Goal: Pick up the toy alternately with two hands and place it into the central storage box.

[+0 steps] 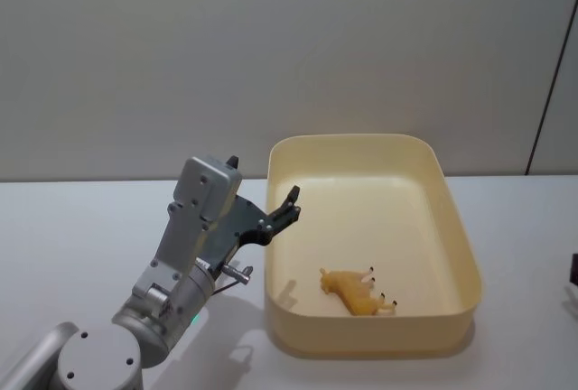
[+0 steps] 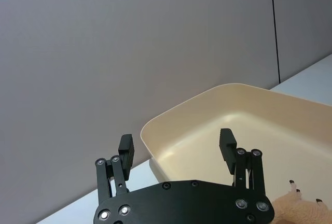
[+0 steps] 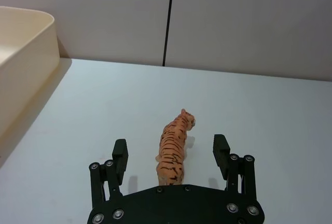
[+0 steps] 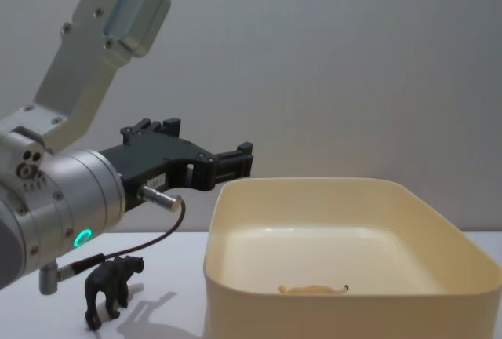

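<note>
Head view: high, facing down. Chest view: low, side-on. All 4 views share storage box (image 1: 352, 157).

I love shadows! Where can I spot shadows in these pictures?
Head view: the left claw throws a shadow on the inside wall of the box and on the table. Chest view: the black toy animal has a soft shadow stretching right on the table. Right wrist view: the box shades the table beside it; the tiger has a faint shadow.
</note>
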`<act>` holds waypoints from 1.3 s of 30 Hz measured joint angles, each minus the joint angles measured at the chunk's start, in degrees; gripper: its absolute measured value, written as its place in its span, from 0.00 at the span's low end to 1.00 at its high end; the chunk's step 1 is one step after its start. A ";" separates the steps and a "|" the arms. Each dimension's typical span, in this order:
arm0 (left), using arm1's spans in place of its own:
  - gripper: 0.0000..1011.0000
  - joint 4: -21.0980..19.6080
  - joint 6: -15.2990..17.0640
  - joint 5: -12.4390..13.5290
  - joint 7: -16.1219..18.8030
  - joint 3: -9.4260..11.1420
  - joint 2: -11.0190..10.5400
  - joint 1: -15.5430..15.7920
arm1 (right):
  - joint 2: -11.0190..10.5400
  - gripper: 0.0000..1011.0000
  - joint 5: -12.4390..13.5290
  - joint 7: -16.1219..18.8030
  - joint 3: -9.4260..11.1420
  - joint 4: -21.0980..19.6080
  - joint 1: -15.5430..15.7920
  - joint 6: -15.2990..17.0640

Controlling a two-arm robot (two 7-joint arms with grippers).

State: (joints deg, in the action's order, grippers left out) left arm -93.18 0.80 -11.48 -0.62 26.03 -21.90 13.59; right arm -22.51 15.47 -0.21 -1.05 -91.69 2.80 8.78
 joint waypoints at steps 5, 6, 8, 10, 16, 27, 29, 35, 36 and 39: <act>0.99 0.00 0.00 0.00 0.00 0.00 0.00 0.00 | 1.03 0.99 -1.02 -0.25 -0.84 2.51 -1.72 0.01; 0.99 0.00 0.00 0.00 0.00 0.00 0.00 0.00 | 1.29 0.99 -1.30 -0.35 -1.08 3.24 -2.17 0.01; 0.99 0.00 0.00 0.00 0.00 0.00 0.00 0.00 | 1.53 0.97 -1.57 -0.44 -1.27 3.88 -2.57 0.00; 0.99 0.00 0.00 0.00 0.00 0.00 0.00 0.00 | 1.85 0.92 -1.93 -0.54 -1.52 4.62 -3.11 -0.02; 0.99 0.00 0.00 0.00 0.00 0.00 0.00 0.00 | 2.46 0.75 -2.56 -0.73 -2.00 6.11 -4.09 -0.10; 0.99 0.00 0.00 0.00 0.00 0.00 0.00 0.00 | 2.85 0.44 -3.02 -0.67 -2.31 7.08 -4.76 -0.32; 0.99 0.00 0.00 0.00 0.00 0.00 0.00 0.00 | 2.87 0.36 -3.02 -0.35 -2.31 6.93 -4.71 -0.55; 0.99 0.00 0.00 0.00 0.00 0.00 0.00 0.00 | 3.01 0.30 -3.02 0.60 -2.43 6.14 -4.57 -1.88; 0.99 0.00 0.00 0.00 0.00 0.00 0.00 0.00 | 3.09 0.30 -3.02 0.82 -2.49 5.82 -4.56 -2.31; 0.99 0.00 0.00 0.00 0.00 0.00 0.00 0.00 | 3.28 0.30 -2.98 1.19 -2.59 5.07 -4.58 -3.28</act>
State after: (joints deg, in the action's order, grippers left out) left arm -93.18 0.80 -11.48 -0.63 26.02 -21.90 13.59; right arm -19.23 12.49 0.98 -3.63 -86.62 -1.79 5.50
